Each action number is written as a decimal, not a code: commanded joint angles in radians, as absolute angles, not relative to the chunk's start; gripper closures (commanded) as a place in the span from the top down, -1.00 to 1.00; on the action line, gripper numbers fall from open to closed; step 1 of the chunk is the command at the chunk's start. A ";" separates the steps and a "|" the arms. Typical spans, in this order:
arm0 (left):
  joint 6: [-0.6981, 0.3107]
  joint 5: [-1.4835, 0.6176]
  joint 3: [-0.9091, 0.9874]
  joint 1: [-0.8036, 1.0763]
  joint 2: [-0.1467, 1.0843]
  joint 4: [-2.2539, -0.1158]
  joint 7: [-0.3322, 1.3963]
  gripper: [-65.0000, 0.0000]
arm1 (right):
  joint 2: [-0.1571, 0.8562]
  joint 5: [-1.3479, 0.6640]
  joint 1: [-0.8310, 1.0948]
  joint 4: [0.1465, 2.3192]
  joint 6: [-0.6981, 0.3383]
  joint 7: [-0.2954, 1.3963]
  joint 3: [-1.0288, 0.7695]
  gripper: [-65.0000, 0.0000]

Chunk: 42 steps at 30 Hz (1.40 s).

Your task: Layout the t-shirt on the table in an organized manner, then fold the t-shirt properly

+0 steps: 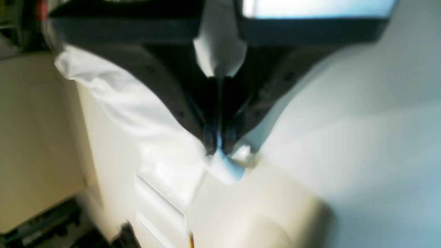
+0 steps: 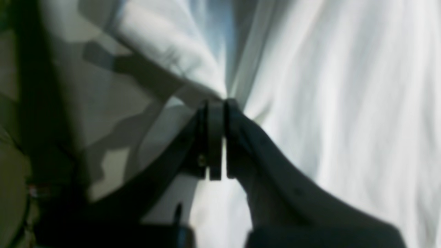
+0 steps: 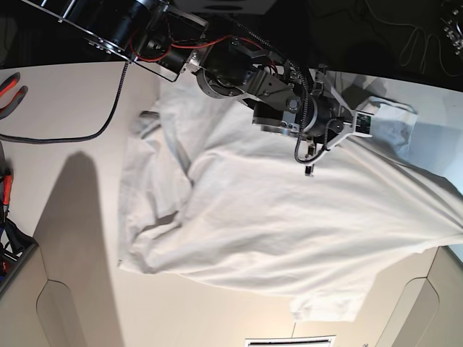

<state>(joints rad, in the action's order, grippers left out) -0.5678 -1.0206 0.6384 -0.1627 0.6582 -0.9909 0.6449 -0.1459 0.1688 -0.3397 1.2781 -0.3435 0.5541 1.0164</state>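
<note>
**White t-shirt pinched by both grippers, spread across the surface**

In the base view the t-shirt point(image 3: 268, 224) lies across the middle and right of the frame on the white surface point(image 3: 79, 108), wrinkled and bunched at its left side, with folds heaped toward the lower left. Its right end draws out to a taut point at the right edge of the frame, where it leaves the picture. A small hemmed part, perhaps a sleeve, sticks out at the lower centre. No print, brand or readable writing shows on the cloth; a small white tag on the arm in the upper right of that view is too small to read.

The right gripper point(image 2: 216, 103) shows in its wrist view at centre frame, its dark fingers point(image 2: 237, 144) clenched together on a gathered ridge of white fabric that fans out above and to the right. In the base view this arm reaches in from the upper left and ends over the shirt's upper edge.

The left gripper point(image 1: 218, 148) is seen in its blurred wrist view, fingers point(image 1: 208, 137) pressed nearly shut on a small tuft of the shirt, with cloth trailing off to the upper left of that frame. The pale surface fills the right side behind it.
</note>
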 commanded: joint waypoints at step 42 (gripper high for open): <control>-0.398 -0.660 -0.414 -0.643 0.165 -1.386 0.614 -0.17 | -0.094 0.305 -0.135 2.004 -0.087 0.633 0.137 -0.20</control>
